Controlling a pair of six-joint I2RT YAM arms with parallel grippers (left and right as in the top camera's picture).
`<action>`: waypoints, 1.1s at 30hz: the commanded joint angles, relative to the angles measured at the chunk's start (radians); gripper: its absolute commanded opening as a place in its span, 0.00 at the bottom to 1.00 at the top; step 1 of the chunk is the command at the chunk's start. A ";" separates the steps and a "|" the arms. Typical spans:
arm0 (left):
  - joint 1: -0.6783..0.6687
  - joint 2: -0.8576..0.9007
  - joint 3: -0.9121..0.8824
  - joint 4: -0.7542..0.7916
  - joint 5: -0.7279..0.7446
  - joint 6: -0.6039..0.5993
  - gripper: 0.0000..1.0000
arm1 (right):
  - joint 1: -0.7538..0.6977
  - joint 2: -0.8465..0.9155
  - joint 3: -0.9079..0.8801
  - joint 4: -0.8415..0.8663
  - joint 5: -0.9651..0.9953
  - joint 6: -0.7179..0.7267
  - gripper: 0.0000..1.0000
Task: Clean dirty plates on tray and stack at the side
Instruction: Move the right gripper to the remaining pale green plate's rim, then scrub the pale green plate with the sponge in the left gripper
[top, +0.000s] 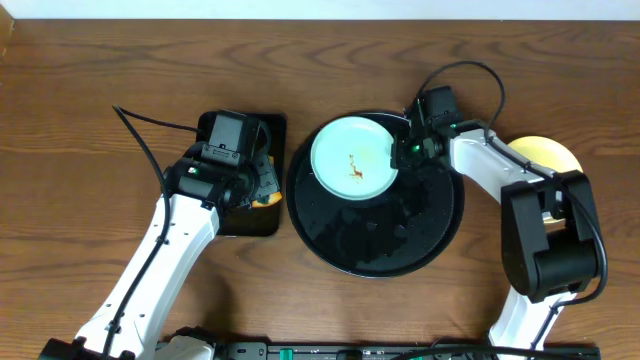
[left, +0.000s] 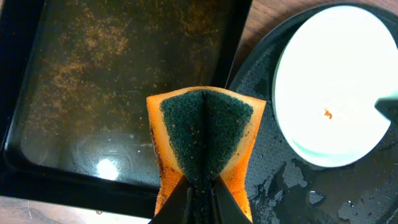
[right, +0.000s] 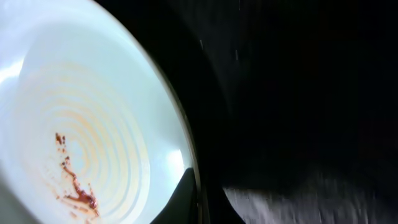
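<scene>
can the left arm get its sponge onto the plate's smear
Probably yes: the smear lies uncovered, the right tool holds only the plate's right rim, and the sponge is near.

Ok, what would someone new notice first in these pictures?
The pale mint plate with a brown smear at its centre, lying on the round black tray, with the right gripper at its right rim. Next, the orange-and-green sponge pinched in the left gripper above the rectangular black tray.
</scene>
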 joint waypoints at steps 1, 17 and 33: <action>0.005 -0.006 -0.004 -0.002 -0.005 0.017 0.08 | 0.005 -0.035 -0.019 -0.105 0.078 -0.001 0.01; -0.189 0.111 -0.008 0.174 0.160 0.018 0.08 | 0.094 -0.104 -0.033 -0.387 0.130 0.003 0.01; -0.410 0.368 -0.008 0.399 0.236 -0.115 0.08 | 0.097 -0.104 -0.033 -0.389 0.130 0.003 0.01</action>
